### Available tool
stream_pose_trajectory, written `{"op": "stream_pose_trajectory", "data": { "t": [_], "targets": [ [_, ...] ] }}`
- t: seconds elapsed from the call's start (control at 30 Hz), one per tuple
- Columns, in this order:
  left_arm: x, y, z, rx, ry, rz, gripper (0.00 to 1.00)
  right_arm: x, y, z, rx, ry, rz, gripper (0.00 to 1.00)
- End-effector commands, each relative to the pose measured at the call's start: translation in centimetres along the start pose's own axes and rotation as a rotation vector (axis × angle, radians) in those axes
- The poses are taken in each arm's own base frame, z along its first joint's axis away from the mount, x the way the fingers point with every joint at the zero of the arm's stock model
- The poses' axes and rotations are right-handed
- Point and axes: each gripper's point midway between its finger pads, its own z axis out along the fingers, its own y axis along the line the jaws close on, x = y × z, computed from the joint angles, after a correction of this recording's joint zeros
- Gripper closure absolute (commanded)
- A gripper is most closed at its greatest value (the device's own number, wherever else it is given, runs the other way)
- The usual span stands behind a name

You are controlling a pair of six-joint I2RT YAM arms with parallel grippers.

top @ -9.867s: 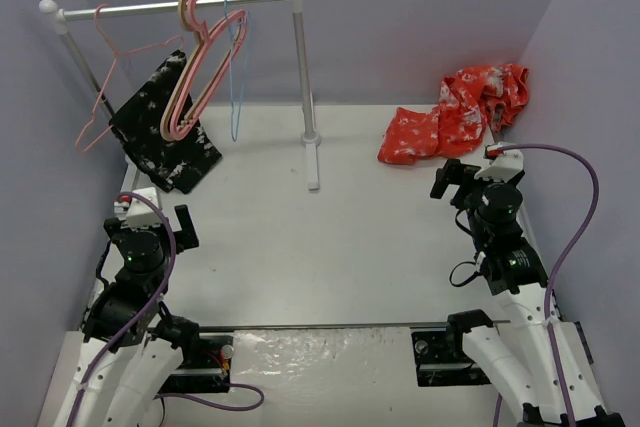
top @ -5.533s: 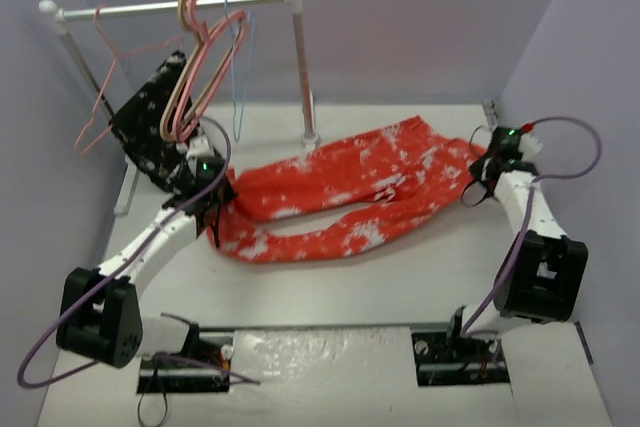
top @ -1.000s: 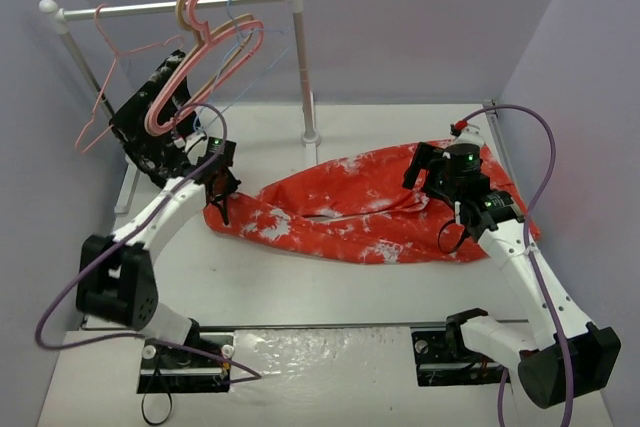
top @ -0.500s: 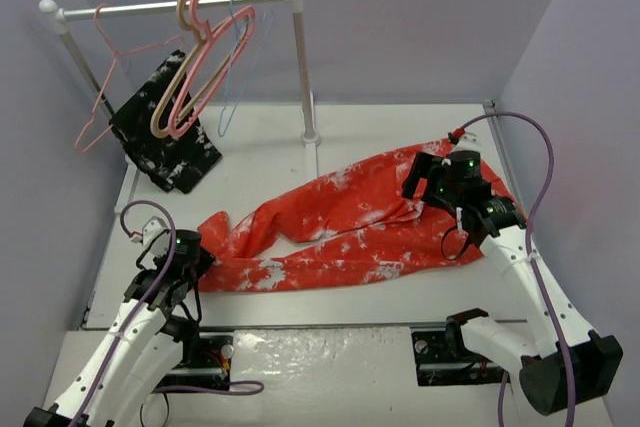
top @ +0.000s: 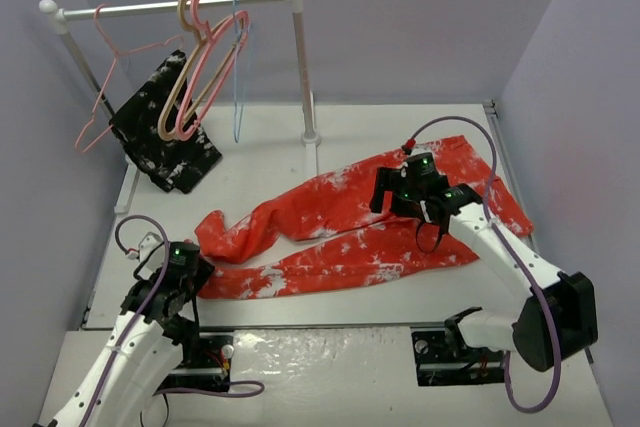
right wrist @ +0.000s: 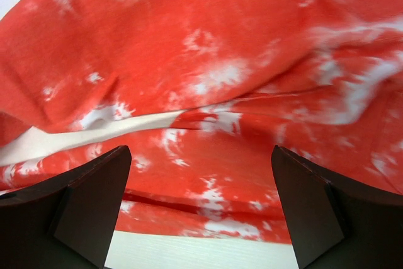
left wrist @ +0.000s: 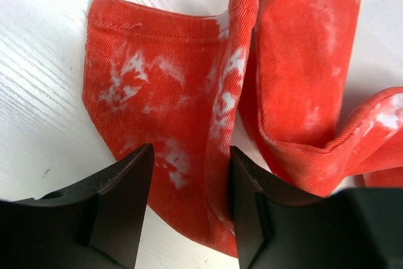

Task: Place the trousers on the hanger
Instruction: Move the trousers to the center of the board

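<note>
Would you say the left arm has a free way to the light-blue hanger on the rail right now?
Probably yes. The left tool sits low over the trousers, and the hanger hangs on the rail beyond bare table; only the thicker hangers crowd its left side.

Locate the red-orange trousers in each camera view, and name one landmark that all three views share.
Top external: the trousers sprawl diagonally across the middle, from near left to far right.
Left wrist: the trousers show as two leg ends filling the centre and right.
Right wrist: the trousers fill nearly the whole frame.
Shared landmark: the white table, visible beside the cloth in every view.
</note>
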Motion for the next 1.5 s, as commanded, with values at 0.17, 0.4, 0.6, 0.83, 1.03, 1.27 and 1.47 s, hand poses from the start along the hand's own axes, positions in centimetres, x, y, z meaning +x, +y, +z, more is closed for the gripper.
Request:
{"op": "stream_pose_trajectory", "data": {
  "t": [0.17, 0.4, 0.6, 0.83, 1.03, 1.27, 1.47],
  "targets": [
    [-1.0, -2.9, 0.5, 0.088, -0.031, 0.017, 0.81, -1.4, 4.4, 6.3, -0.082, -0.038, 0.024, 0.11],
    [-3.5, -7.7, 1.4, 0.195, -0.111, 0.080, 1.00, -1.5, 2.1, 13.4, 0.040, -0.006, 0.039, 0.11],
    [-7.3, -12.4, 3.0, 0.254, -0.174, 0.134, 1.00, -3.6, -1.6, 16.9, 0.124, -0.023, 0.123, 0.11],
    [-13.1, -21.1, 3.1, 0.426, -0.221, 0.188, 1.00, -9.7, -2.7, 15.7, 0.137, -0.144, 0.163, 0.11],
    [-14.8, -21.6, -1.0, 0.484, -0.263, 0.203, 1.00, -11.9, 1.4, 9.6, 0.069, -0.215, 0.059, 0.11],
    [-10.6, -9.6, -1.4, 0.260, -0.274, 0.001, 1.00, -8.1, 2.6, 3.1, 0.001, -0.260, 0.043, 0.11],
    [-4.5, -2.9, 0.4, 0.184, -0.162, -0.183, 0.94, -1.0, 1.4, 1.5, -0.057, -0.124, 0.034, 0.10]
  ]
}}
